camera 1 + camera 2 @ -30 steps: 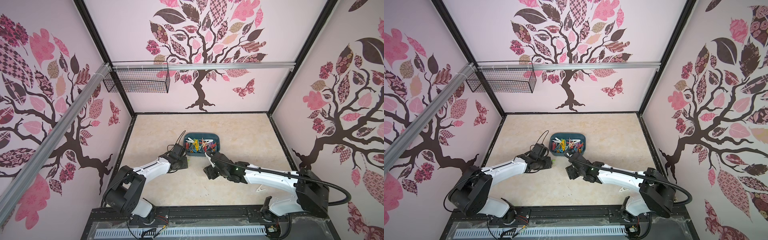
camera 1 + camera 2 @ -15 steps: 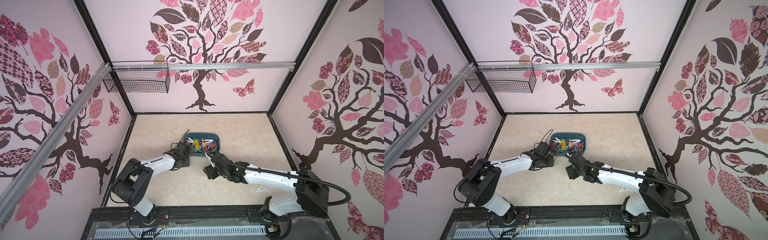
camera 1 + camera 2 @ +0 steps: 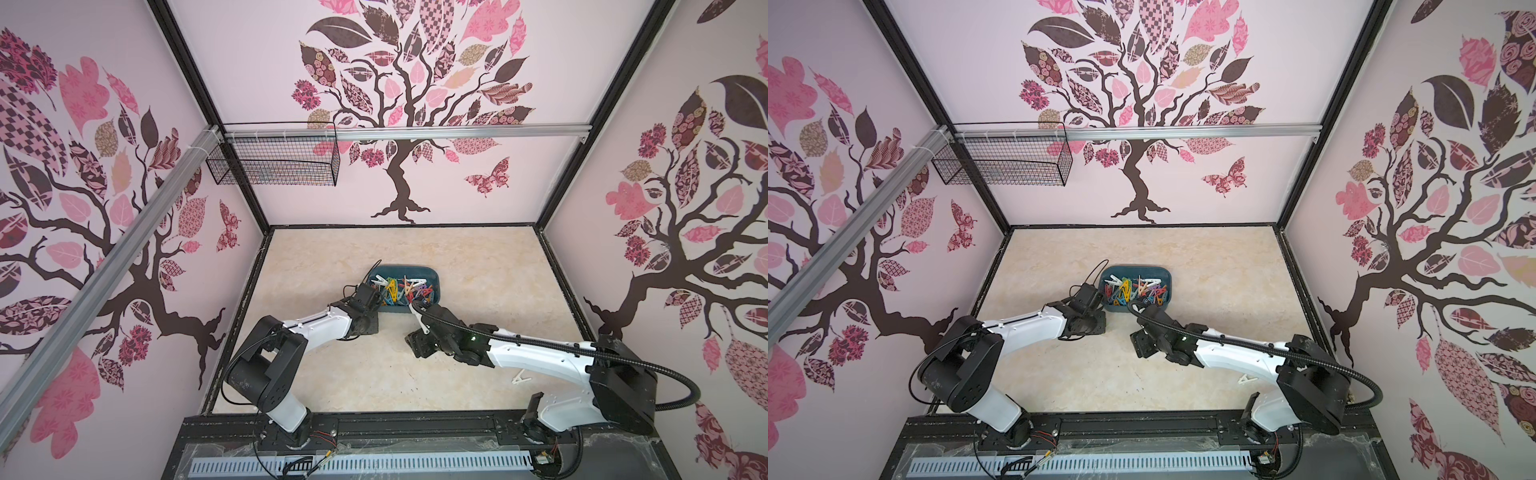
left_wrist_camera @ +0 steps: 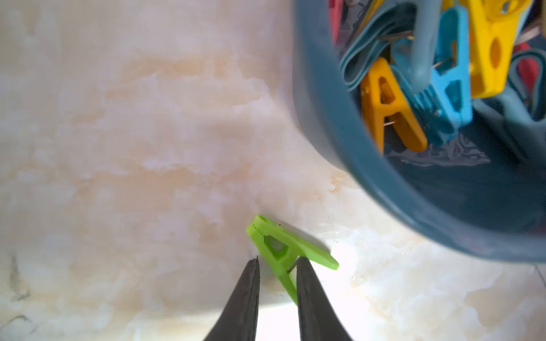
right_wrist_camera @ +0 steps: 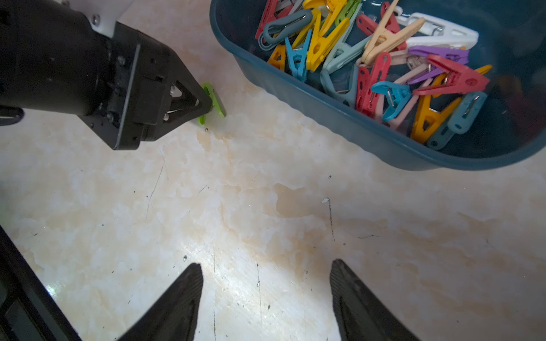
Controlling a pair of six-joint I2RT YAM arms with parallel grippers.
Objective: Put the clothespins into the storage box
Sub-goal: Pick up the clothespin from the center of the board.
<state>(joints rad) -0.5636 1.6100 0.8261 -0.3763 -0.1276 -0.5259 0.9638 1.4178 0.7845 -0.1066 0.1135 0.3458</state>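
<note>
A green clothespin lies on the marble tabletop just outside the storage box, a dark teal tub. My left gripper has closed in on it. One leg of the peg sits between the narrowed fingers, against one of them. Several coloured clothespins fill the box. My right gripper hovers open over bare table in front of the box, holding nothing. A white clothespin lies near the right arm's base.
A black wire-mesh basket hangs on the back-left rail, well above the table. The enclosure's patterned walls stand on three sides. The box's wall rises close beside the left gripper.
The left arm has reached forward toward the box's near-left corner, and its jaws have narrowed around the green clothespin. The right arm has not moved.
</note>
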